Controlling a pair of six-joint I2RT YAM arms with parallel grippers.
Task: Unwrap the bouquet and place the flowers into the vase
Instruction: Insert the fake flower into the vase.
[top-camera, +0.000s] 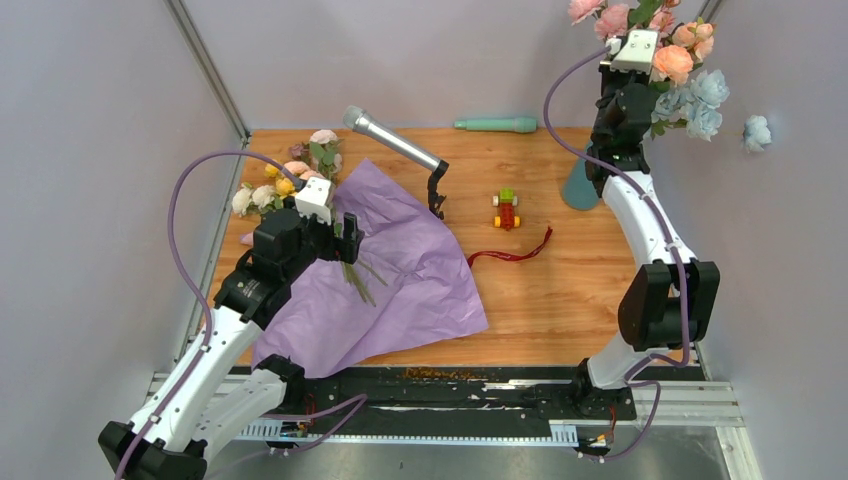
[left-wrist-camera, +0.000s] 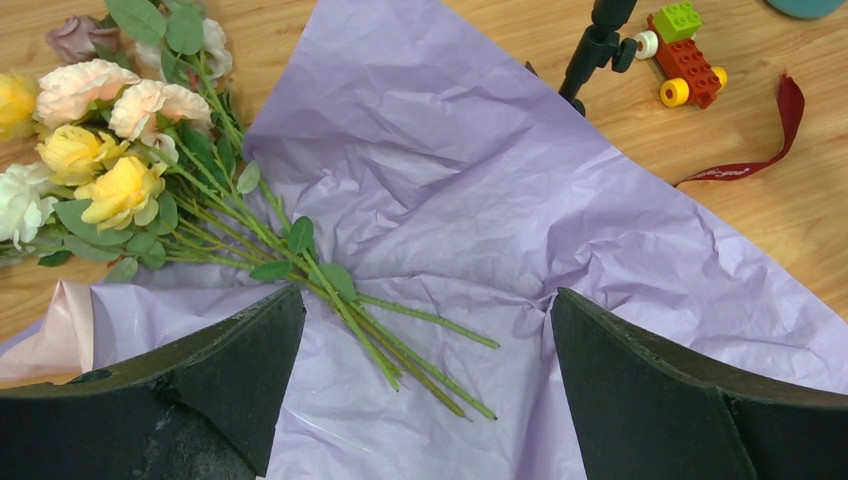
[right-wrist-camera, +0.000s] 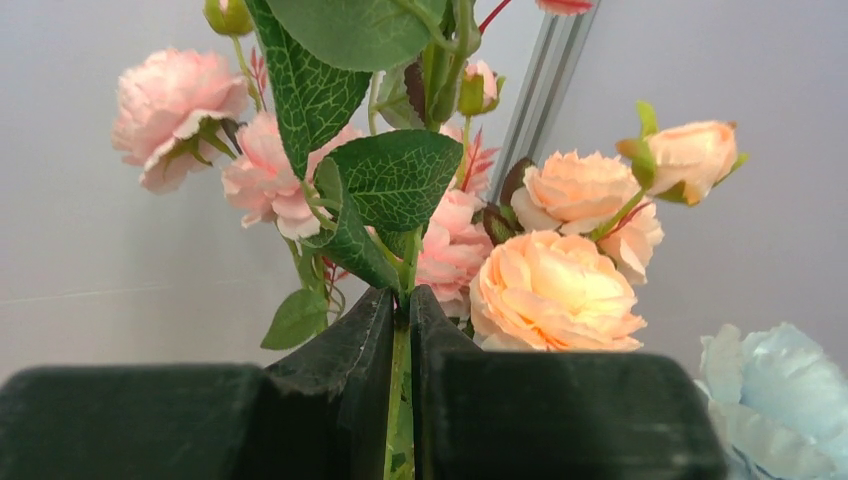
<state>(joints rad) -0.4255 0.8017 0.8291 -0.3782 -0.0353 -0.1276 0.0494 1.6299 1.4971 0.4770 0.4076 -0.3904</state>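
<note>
Right pincer (right-wrist-camera: 403, 305) on pink-peach flowers (right-wrist-camera: 555, 290) (green-leaved)

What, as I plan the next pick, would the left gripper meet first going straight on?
Likely the flower stems lying on the purple paper, framed between the left gripper's open jaws; depth is unclear.

Largely hidden behind the right arm (top-camera: 640, 215): vase (top-camera: 577, 187), a mere sliver at the left wrist view's top edge. Cropped by the overhead view's top: raised flowers (top-camera: 672, 62). Illegible: ribbon (left-wrist-camera: 788, 105) lettering.
</note>
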